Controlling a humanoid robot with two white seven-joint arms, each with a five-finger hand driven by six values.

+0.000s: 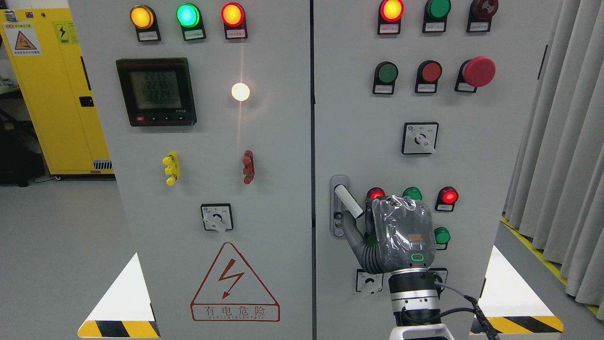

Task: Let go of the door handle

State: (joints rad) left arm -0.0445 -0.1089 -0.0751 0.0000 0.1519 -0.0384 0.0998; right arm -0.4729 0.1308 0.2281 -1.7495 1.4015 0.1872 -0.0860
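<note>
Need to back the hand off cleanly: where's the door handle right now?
In the head view, the handle is on the right door's left edge, beside the centre seam, left of the red lamp, with the right hand just lower right.

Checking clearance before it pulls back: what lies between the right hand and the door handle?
Nothing in the head view: the right hand is at the door handle, thumb beneath it, no gap visible.
</note>
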